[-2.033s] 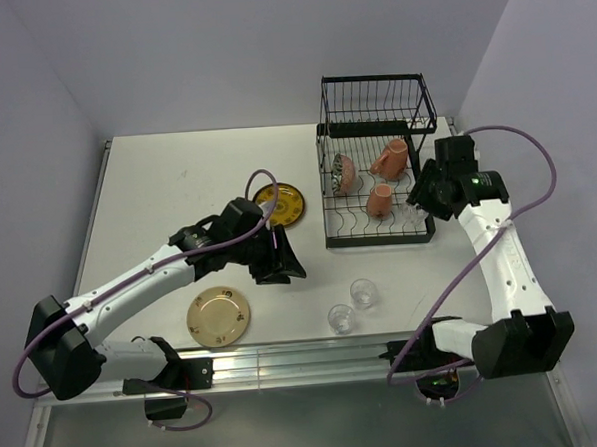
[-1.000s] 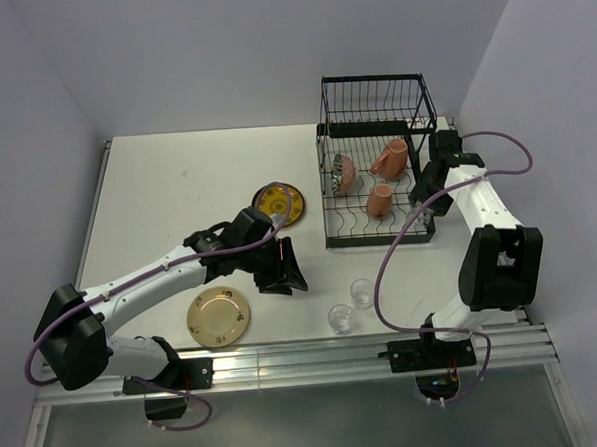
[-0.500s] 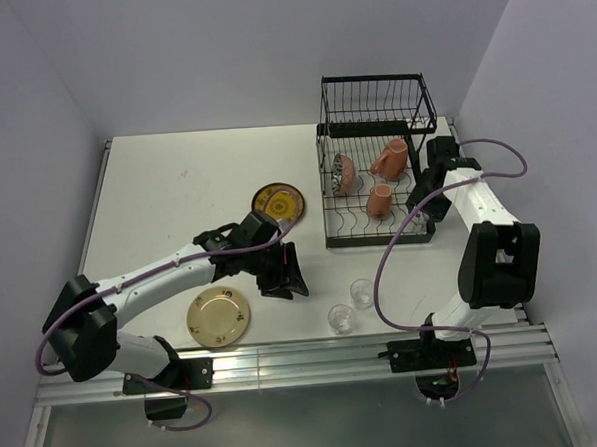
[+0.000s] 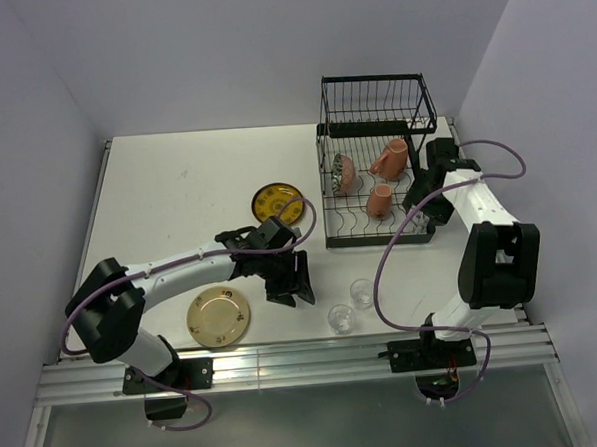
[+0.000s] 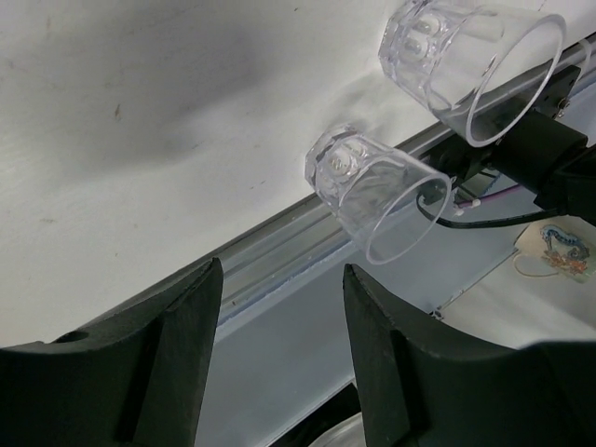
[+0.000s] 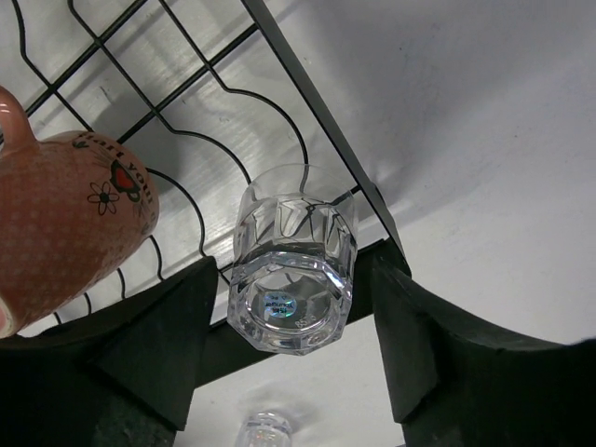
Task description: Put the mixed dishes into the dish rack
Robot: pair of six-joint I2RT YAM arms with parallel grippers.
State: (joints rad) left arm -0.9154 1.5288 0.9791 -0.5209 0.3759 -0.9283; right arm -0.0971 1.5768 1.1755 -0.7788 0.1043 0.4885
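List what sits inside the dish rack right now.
In the dish rack: a dark patterned bowl, a far mug, a near mug, and a clear glass at the near right corner, between the fingers of the right gripper. From above, the gripper covers that glass.

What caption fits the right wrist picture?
Open right gripper straddles a clear glass in the rack corner, beside a mug.
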